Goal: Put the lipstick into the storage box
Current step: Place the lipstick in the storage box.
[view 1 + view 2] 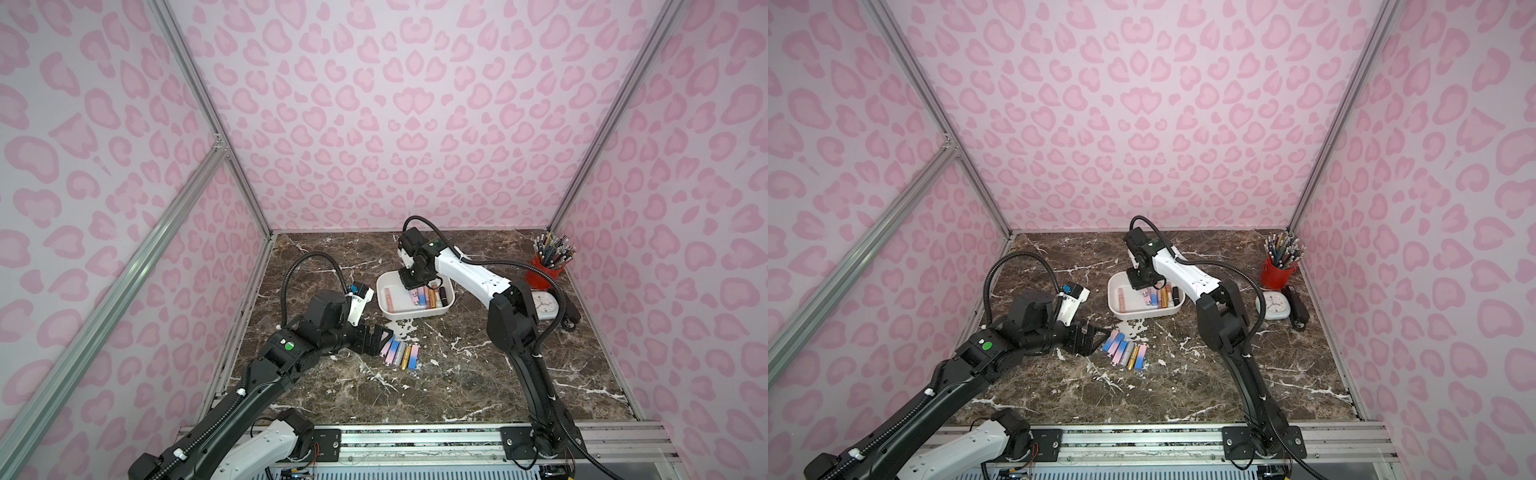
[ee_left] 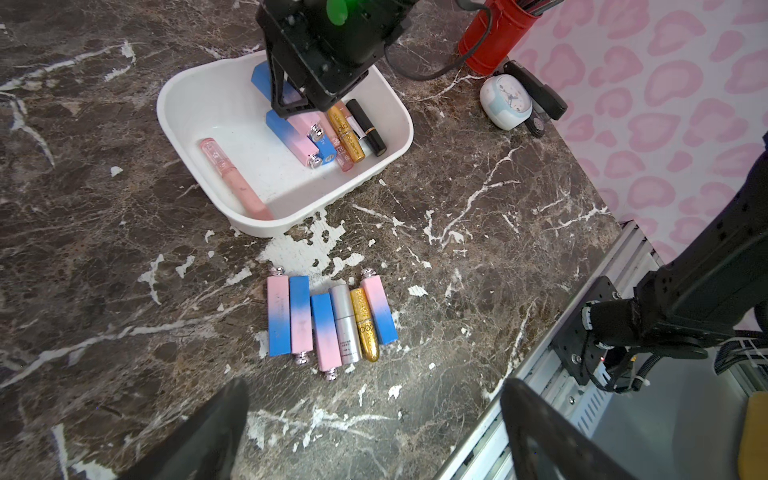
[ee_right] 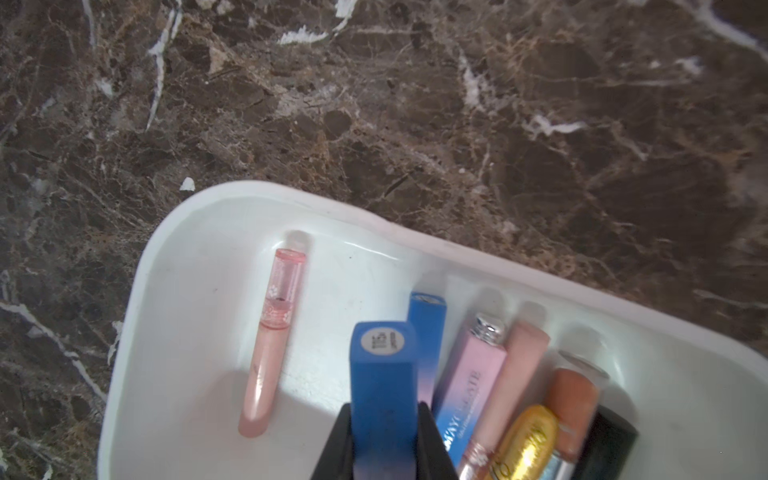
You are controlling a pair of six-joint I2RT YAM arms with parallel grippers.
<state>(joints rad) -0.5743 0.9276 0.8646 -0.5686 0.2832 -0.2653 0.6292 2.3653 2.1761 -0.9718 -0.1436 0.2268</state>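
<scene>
The white storage box [image 1: 415,314] [image 1: 1142,314] stands mid-table and holds several lipsticks [image 2: 351,135], among them a pink gloss tube [image 3: 274,332]. My right gripper [image 1: 409,284] [image 3: 384,411] hangs over the box's inside, shut on a blue-to-pink square lipstick [image 3: 382,374] [image 2: 261,79] whose blue end sticks out. A row of several lipsticks [image 1: 401,353] [image 2: 328,320] lies on the marble in front of the box. My left gripper [image 1: 376,338] [image 2: 374,390] is just left of that row, well above the table, open and holding nothing.
A red pencil cup [image 1: 544,274] stands in the far right corner, with a white clock [image 1: 544,307] and a black stapler [image 1: 1298,305] in front of it. Pink patterned walls close three sides. A metal rail [image 1: 415,440] runs along the front edge.
</scene>
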